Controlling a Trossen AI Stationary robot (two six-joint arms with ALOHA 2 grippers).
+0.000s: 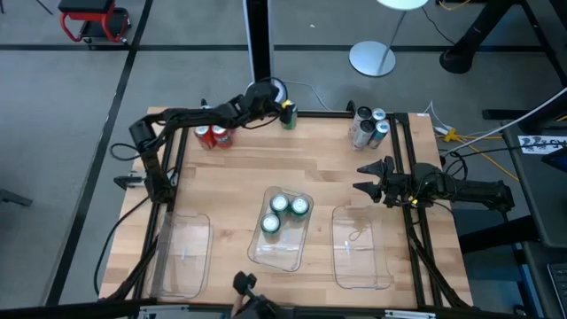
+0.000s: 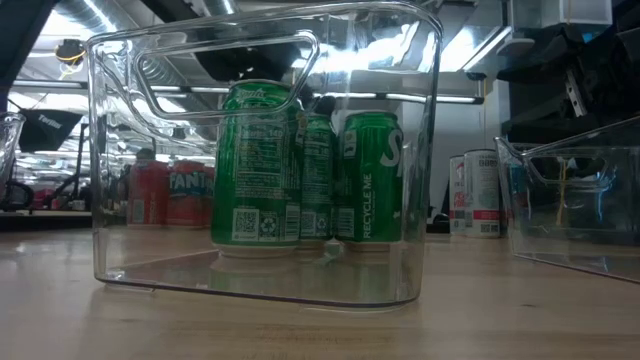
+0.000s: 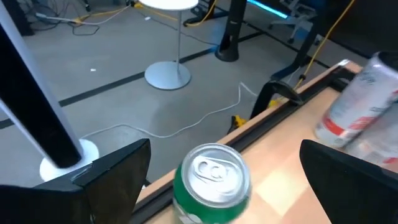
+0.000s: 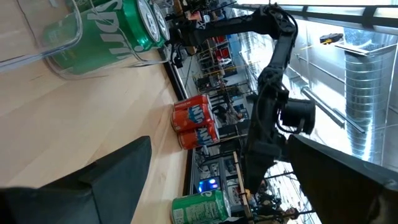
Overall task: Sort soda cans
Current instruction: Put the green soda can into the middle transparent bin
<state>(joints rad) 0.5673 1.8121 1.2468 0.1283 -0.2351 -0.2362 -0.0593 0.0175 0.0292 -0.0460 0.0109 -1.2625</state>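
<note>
Green is the colour to watch: three green cans (image 1: 284,211) already stand upright in the middle clear tray (image 1: 262,252), and your left gripper (image 1: 285,112) hangs with fingers apart short of the fourth green can (image 3: 210,184) at the tabletop's (image 1: 239,168) far edge. Close off-centre and you could knock it over the rail. Red cans (image 1: 213,136) sit well to the left of it; silver-grey cans (image 1: 369,127) cluster at the far right corner. Your right gripper (image 1: 363,178) waits with fingers apart near the right tray (image 1: 359,268).
</note>
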